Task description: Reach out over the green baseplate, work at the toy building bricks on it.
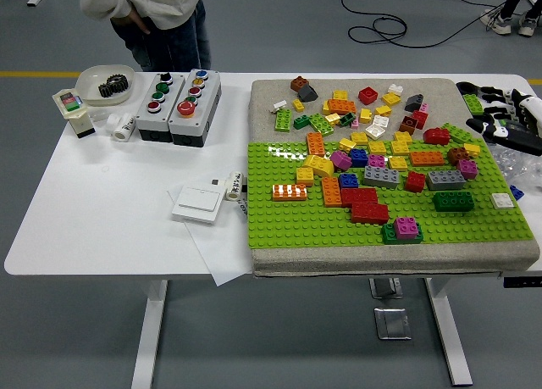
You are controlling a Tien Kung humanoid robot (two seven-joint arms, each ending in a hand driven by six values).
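The green baseplate [288,224] lies on a grey mat [271,97] on the right half of the table. Many loose bricks crowd its far part and the mat behind it. Among them are a red brick [362,204], a dark green brick [453,201], an orange brick [289,191] and a pink brick on a green one [403,228]. My right hand [506,122], black with white parts, is at the picture's right edge by the mat's far right corner. Its fingers stretch out leftward and hold nothing. It touches no brick. My left arm is out of view.
Two grey button boxes [178,105], a white bowl with a gear [105,84], a small white cylinder [124,128] and a white switch plate [198,204] on paper sit on the table's left half. A person [152,16] stands at the far left side. Clear plastic [517,160] lies at the right edge.
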